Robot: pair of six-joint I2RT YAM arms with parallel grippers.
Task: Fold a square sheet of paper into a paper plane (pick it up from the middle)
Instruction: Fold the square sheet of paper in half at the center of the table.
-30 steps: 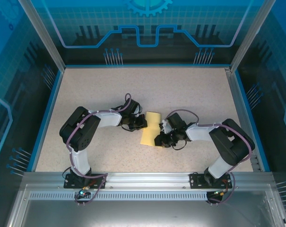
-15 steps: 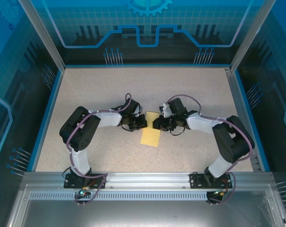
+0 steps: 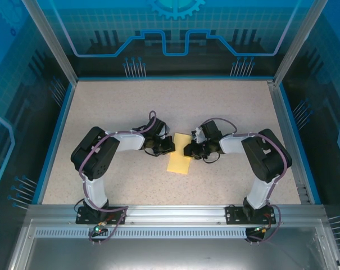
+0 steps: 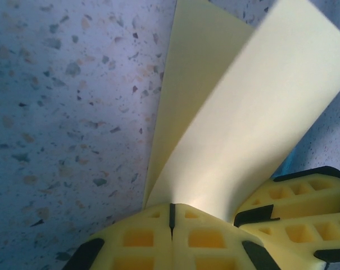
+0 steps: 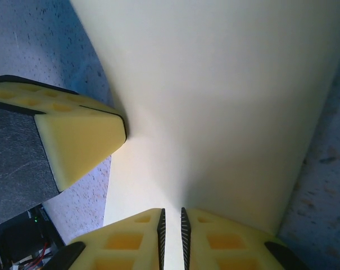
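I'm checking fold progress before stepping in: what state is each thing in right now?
square sheet of paper: folded over into a narrow strip, its two layers gaping apart, not yet a plane.
left tool: shut, pinching the sheet at its open edges.
right tool: slightly open, over the sheet on the opposite side, close to the left tool.

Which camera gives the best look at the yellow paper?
The top external view: the yellow paper shows almost whole against the table. The left wrist view shows two layers spreading from the shut left gripper; the right wrist view, a close stretch cut by the frame.
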